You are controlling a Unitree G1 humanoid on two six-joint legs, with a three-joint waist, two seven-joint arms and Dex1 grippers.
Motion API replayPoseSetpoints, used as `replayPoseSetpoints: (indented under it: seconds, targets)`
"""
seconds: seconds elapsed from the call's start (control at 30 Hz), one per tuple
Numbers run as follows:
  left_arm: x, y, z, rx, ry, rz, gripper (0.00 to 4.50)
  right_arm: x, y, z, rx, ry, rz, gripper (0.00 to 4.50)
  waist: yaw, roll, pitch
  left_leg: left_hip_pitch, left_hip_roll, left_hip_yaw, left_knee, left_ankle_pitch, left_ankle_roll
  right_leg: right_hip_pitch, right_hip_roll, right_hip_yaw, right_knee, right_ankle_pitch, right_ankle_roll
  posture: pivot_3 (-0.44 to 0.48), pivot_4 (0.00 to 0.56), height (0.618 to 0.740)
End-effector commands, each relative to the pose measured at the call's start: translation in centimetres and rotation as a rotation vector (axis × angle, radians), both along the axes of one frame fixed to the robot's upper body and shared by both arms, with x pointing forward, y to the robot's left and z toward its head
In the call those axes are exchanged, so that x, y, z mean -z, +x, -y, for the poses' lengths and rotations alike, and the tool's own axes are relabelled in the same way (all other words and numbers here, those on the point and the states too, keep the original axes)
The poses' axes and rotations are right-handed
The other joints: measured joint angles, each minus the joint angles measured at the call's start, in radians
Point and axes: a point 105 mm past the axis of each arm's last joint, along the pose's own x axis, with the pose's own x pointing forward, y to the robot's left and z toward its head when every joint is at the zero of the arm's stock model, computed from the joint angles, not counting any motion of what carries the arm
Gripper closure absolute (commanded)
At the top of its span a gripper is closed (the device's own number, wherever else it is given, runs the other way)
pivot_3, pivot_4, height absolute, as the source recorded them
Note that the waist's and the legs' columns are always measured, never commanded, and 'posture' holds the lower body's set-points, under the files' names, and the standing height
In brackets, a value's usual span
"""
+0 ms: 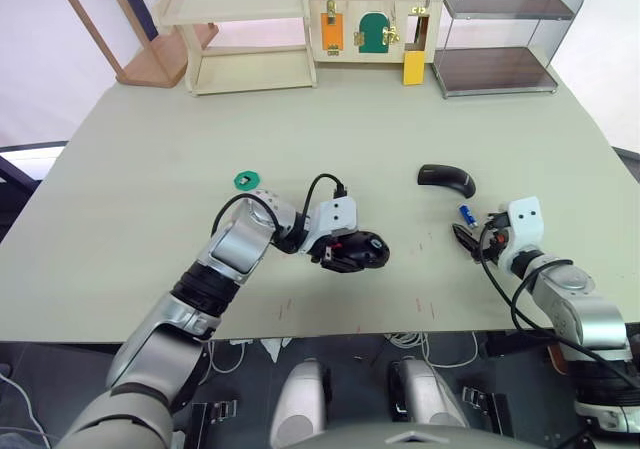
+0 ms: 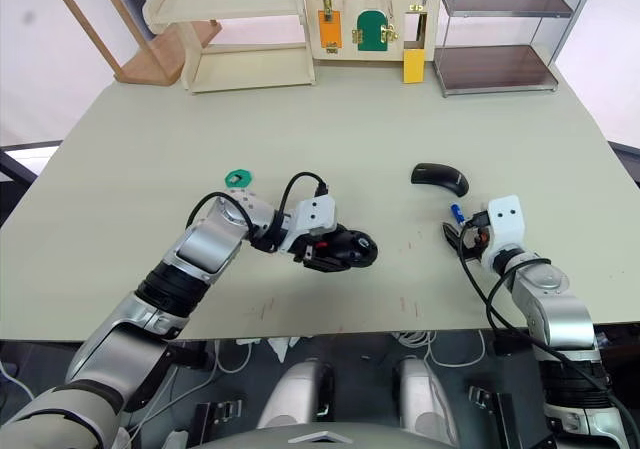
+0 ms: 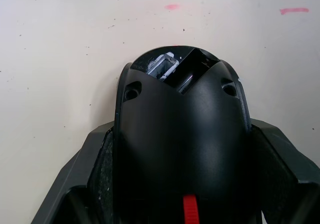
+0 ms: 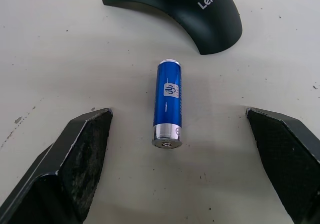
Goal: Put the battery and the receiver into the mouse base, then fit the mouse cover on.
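Observation:
My left gripper (image 1: pixel 345 254) is shut on the black mouse base (image 1: pixel 368 249) and holds it low over the table's front middle. In the left wrist view the mouse base (image 3: pixel 182 139) lies between the fingers (image 3: pixel 92 169), with a red part near them and an open compartment at its far end. A silvery piece (image 3: pixel 162 67) sits in that compartment; I cannot tell if it is the receiver. The blue battery (image 4: pixel 168 103) lies flat on the table between the fingertips of my open right gripper (image 1: pixel 473 226). Just beyond it rests the glossy black mouse cover (image 1: pixel 446 177), arched side up.
A small green ring (image 1: pixel 246 179) lies left of centre. Along the far edge stand a wooden shelf (image 1: pixel 240 34), a latch board (image 1: pixel 375 29) and a dark wire rack (image 1: pixel 500 39). Faint red marks (image 1: pixel 300 304) dot the table near the front edge.

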Motion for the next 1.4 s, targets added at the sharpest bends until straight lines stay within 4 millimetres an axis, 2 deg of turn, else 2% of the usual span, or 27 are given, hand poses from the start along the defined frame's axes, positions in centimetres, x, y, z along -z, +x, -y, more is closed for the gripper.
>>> replayPoseSetpoints:
  seconds: [0.03,0.2,0.23,0.27,0.3,0.33,0.5,0.63,0.83,0.97,1.17,1.4]
  targets:
    - [1.3,-0.5,-0.5,-0.017,0.046,-0.04,1.57,-0.4,0.1,0.5,0.01,-0.066,0.028,0.86,0.0,0.0,0.0,0.0,0.0,0.0,0.0,0.0,0.0,0.0,0.0,0.0,0.0,0.0,0.0,0.0,0.15,0.74]
    - [1.2,-0.6,-0.4,-0.016,0.045,-0.047,1.57,-0.5,0.2,0.6,0.017,-0.059,0.03,3.02,0.0,0.0,0.0,0.0,0.0,0.0,0.0,0.0,0.0,0.0,0.0,0.0,0.0,0.0,0.0,0.0,0.15,0.74]
    - [1.2,-0.6,-0.4,-0.017,0.045,-0.046,1.57,-0.5,0.1,0.6,0.018,-0.06,0.03,3.15,0.0,0.0,0.0,0.0,0.0,0.0,0.0,0.0,0.0,0.0,0.0,0.0,0.0,0.0,0.0,0.0,0.15,0.74]
    - [1.2,-0.5,-0.4,-0.017,0.045,-0.045,1.57,-0.5,0.0,0.7,0.019,-0.06,0.03,3.85,0.0,0.0,0.0,0.0,0.0,0.0,0.0,0.0,0.0,0.0,0.0,0.0,0.0,0.0,0.0,0.0,0.15,0.74]
    - [1.2,-0.5,-0.4,-0.018,0.044,-0.044,1.57,-0.5,-0.1,0.7,0.022,-0.061,0.029,4.31,0.0,0.0,0.0,0.0,0.0,0.0,0.0,0.0,0.0,0.0,0.0,0.0,0.0,0.0,0.0,0.0,0.15,0.74]
    - [1.2,-0.5,-0.4,-0.019,0.044,-0.045,1.57,-0.6,-0.2,0.8,0.024,-0.061,0.029,4.41,0.0,0.0,0.0,0.0,0.0,0.0,0.0,0.0,0.0,0.0,0.0,0.0,0.0,0.0,0.0,0.0,0.15,0.74]
    - [1.2,-0.6,-0.3,-0.016,0.045,-0.048,1.57,-1.5,-0.6,1.1,0.011,-0.083,0.048,4.41,0.0,0.0,0.0,0.0,0.0,0.0,0.0,0.0,0.0,0.0,0.0,0.0,-0.001,0.0,0.0,0.0,0.15,0.74]
    - [1.3,-0.7,-0.2,-0.009,0.048,-0.05,1.57,-3.1,-1.3,0.8,-0.089,-0.152,0.095,4.41,-0.001,0.0,0.0,0.0,0.0,0.0,0.0,0.0,0.0,0.0,0.0,0.0,-0.001,0.0,0.0,0.0,0.15,0.74]
    - [1.4,-0.6,-0.2,-0.004,0.059,-0.053,1.57,-4.4,-3.5,-1.3,-0.296,-0.17,-0.044,4.41,0.0,0.0,0.0,0.0,0.0,0.0,0.0,0.0,0.0,0.0,0.0,0.0,-0.001,0.0,0.0,0.0,0.15,0.74]
    - [1.5,-0.7,-0.3,0.008,0.073,-0.05,1.57,-5.3,-5.3,-4.4,-0.445,-0.102,-0.13,4.41,0.0,0.0,0.0,-0.001,0.0,0.0,0.0,0.0,0.0,0.0,0.0,0.0,-0.002,0.0,0.0,0.0,0.15,0.74]
    - [1.5,-0.9,-0.2,0.008,0.08,-0.062,1.57,-5.9,-6.9,-8.7,-0.546,0.026,-0.263,4.41,-0.001,0.0,0.0,-0.001,0.001,-0.001,0.0,0.0,0.0,0.0,0.0,-0.001,-0.002,0.0,0.0,0.0,0.15,0.74]
    - [1.3,-0.8,-0.1,0.014,0.093,-0.065,1.57,-5.3,-7.3,-11.1,-0.589,0.03,-0.333,4.41,0.0,0.0,0.0,-0.003,0.0,-0.002,-0.001,0.0,0.0,-0.001,-0.001,-0.002,-0.003,0.0,0.0,0.0,0.15,0.74]
